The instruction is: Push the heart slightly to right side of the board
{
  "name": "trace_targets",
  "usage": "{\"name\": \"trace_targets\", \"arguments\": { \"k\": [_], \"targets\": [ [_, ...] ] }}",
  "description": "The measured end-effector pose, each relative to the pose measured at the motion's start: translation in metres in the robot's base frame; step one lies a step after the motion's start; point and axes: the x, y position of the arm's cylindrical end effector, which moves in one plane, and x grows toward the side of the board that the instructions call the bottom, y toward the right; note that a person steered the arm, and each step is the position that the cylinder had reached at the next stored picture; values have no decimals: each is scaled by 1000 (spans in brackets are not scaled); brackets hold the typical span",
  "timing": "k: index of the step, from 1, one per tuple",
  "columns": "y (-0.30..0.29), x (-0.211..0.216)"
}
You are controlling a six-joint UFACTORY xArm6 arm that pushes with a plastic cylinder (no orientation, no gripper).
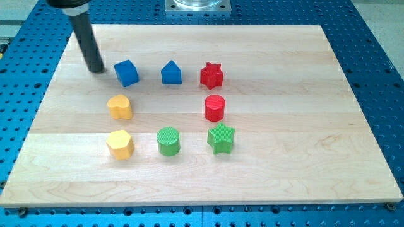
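My tip (96, 69) has no claw to spread or pinch; the rod leans in from the view's top-left, its upper end cut off, touching nothing, just beside the blue cube (126, 73) at its nine o'clock. The yellow heart (120, 106) sits at the tip's five o'clock. Eight blocks: two each of blue, red, yellow, green.

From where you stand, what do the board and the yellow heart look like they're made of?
The board looks like pale wood, smooth and matte: long grain lines and joined planks show. The yellow heart looks like plastic, perhaps printed: even colour, and fine ridges like those on the green star. My tip sits above it, left of the blue cube.
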Motion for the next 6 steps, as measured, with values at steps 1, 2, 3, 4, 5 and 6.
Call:
{"name": "trace_targets", "arguments": {
  "k": [1,2,3,4,5,6],
  "targets": [
    [-34,0],
    [-61,0],
    [-71,3],
    [-74,6],
    [-73,15],
    [-73,41]
  ]
}}
